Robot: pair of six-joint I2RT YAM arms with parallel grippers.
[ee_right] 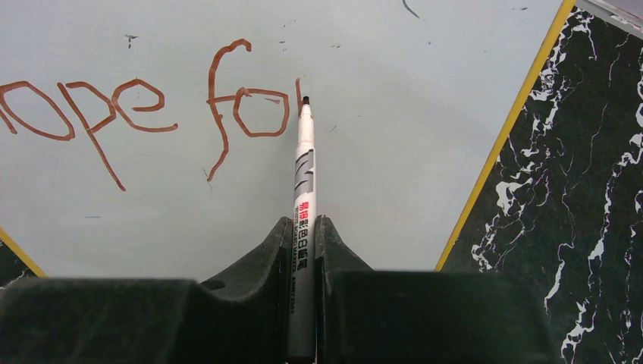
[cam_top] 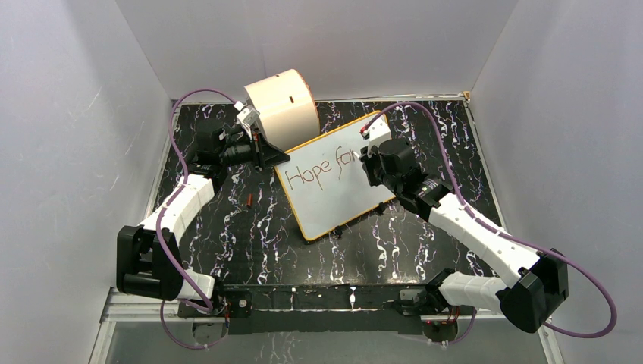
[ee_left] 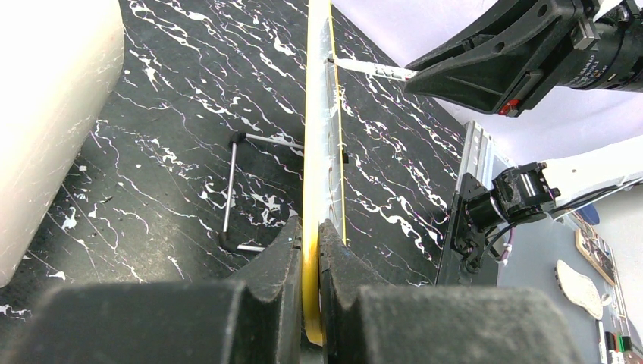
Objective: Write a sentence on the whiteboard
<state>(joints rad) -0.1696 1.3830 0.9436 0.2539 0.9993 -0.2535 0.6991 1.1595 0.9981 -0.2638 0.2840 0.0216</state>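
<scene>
Writing sentence [ee_right: 140, 108] on whiteboard [cam_top: 334, 205], at "Hope fo". Clamping marker [ee_right: 305, 167] in R gripper [ee_right: 303, 224], board edge in L gripper [ee_left: 311, 231]. Next: draw "r", light tip pressure.

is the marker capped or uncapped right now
Uncapped. The marker in the right gripper shows a bare dark tip, at the whiteboard just after "fo".

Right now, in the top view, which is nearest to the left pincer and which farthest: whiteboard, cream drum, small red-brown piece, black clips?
1. whiteboard: gripped at its far-left corner by the left pincer.
2. cream drum: just behind the pincer.
3. small red-brown piece: lower in the view, left of the board.
4. black clips: on the board's near edge, rightward.
</scene>
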